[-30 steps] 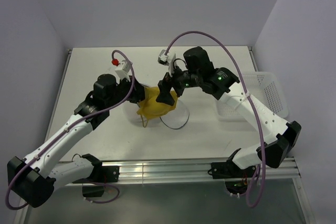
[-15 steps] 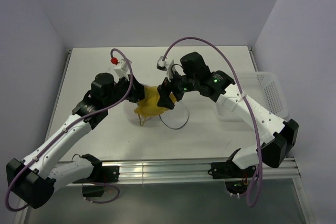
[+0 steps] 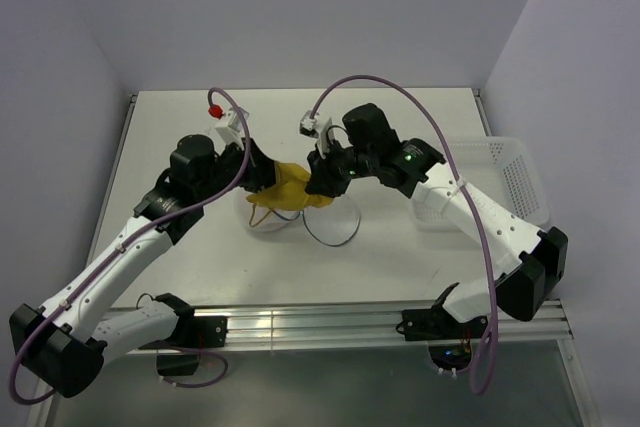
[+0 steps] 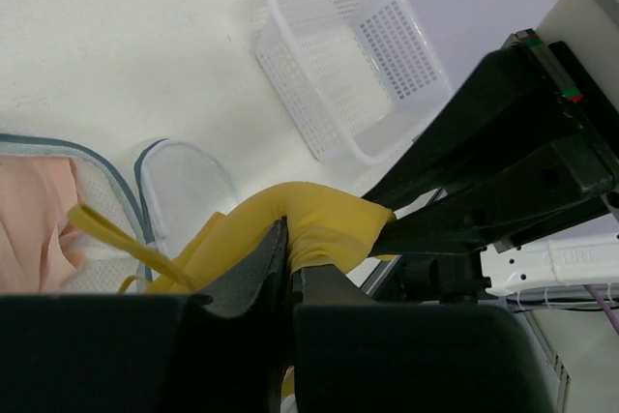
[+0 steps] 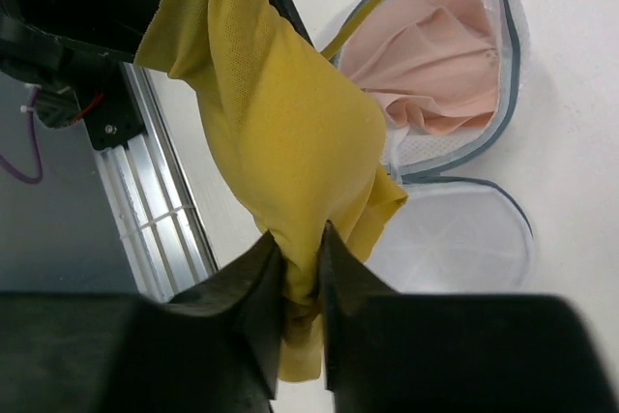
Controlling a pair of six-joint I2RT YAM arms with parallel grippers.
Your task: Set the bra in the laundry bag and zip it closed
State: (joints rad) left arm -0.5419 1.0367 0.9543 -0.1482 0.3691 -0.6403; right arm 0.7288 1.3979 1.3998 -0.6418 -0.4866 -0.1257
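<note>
- Clenched on the yellow bra (image 3: 285,190) from two sides: left gripper (image 4: 288,258) on one fold, right gripper (image 5: 302,244) pinching another.
- Held well above the open laundry bag (image 5: 503,113), near the middle of the tabletop (image 3: 400,127); pink garment (image 5: 435,65) inside.
- Probably light, soft and limp; strap (image 4: 116,236) likely to catch on the zip rim.
- Better to grip bunched cup fabric, not a strap.

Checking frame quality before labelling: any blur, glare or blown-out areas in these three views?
Top external: even soft light, sharp, only faint shadows on the table. Left wrist: left gripper dark and defocused up close; basket fairly sharp. Right wrist: right gripper blurred, weave of the yellow bra crisp, white table nearly blown out beside the laundry bag.
</note>
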